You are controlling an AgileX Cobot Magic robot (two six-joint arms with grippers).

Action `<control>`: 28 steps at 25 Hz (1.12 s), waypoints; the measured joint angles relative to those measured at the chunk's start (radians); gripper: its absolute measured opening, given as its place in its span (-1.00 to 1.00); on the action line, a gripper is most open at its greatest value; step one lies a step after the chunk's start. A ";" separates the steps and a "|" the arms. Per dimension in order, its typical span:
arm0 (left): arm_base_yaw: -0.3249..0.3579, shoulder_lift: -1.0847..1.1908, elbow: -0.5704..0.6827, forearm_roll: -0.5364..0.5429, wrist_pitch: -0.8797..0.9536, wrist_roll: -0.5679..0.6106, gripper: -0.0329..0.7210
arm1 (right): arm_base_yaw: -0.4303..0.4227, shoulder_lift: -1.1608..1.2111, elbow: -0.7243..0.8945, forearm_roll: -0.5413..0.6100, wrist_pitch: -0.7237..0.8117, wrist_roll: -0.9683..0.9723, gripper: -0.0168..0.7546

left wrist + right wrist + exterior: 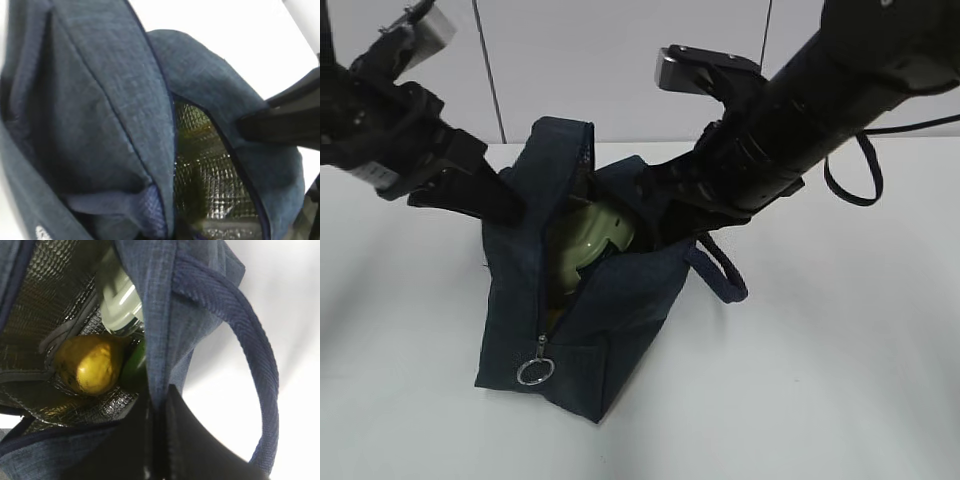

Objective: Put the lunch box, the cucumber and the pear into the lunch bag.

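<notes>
The navy lunch bag [610,310] stands open on the table, with its ring zipper pull [535,372] at the front. The lunch box [588,238], with a sage-green lid, sticks up inside it. In the right wrist view the yellow pear [90,370] lies on the foil lining beside the dark green cucumber [134,367], below the lunch box [120,300]. My right gripper [159,397] is shut on the bag's right wall [155,315], one finger on each side; it also shows in the exterior view [665,215]. My left gripper [510,205] pinches the bag's left wall. Bunched fabric [100,125] hides its fingers in the left wrist view.
The bag's thick handle [720,272] loops out to the right, and it also shows in the right wrist view [252,355]. A dark cable loop [850,175] hangs behind the right arm. The white table [840,380] lies all around, with a white wall behind it.
</notes>
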 joint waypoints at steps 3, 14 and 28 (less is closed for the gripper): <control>-0.020 0.050 -0.043 -0.003 0.011 -0.007 -0.91 | -0.008 -0.035 0.057 -0.002 -0.056 0.026 -0.94; -0.042 0.205 -0.216 -0.006 0.062 -0.039 -0.91 | -0.112 -0.173 0.198 0.044 -0.130 0.020 -0.94; -0.081 0.216 -0.238 0.003 0.068 -0.056 -0.80 | -0.113 -0.178 0.200 0.158 -0.103 -0.132 -0.13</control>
